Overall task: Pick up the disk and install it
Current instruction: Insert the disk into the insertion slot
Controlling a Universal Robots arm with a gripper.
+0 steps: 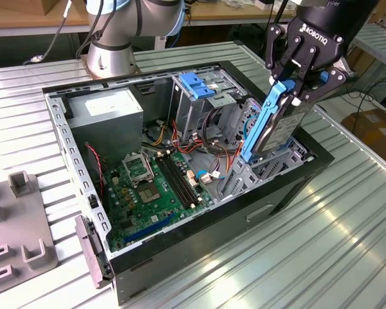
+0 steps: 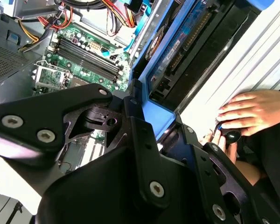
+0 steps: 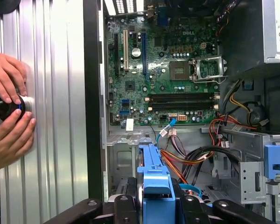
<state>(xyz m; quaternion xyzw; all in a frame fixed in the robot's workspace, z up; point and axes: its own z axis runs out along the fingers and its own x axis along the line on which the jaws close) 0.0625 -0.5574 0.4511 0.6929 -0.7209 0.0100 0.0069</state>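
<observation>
Ribbed metal table (image 1: 347,219) carries an open black computer case (image 1: 199,241) lying on its side, with the arm's grey base (image 1: 112,58) standing behind it and a grey moulded fixture (image 1: 19,219) on the exterior view's left. Inside the case lie a green motherboard (image 1: 154,187), a big grey power-supply box (image 1: 109,119) and a metal cage topped by a blue latch (image 1: 196,84), with red, orange and black cables (image 1: 212,148) bundled between the cage and the board. At the case's corner on the exterior view's right, the gripper (image 1: 289,90) has its jaws closed on the upper end of the disk (image 1: 284,129). The disk stands on end and leans slightly, one blue side rail facing the board, and its lower end reaches down among the grey bay parts at that corner; whether it touches them I cannot tell. In the first wrist view the blue rail end of the disk (image 3: 156,186) sits between the black fingers (image 3: 126,210), lower in the picture than the motherboard (image 3: 163,74). In the second wrist view the disk (image 2: 177,42) shows its circuit-board underside. Beside the case a person's two hands (image 3: 9,140) rest on the table around a small black knob (image 3: 4,106).
</observation>
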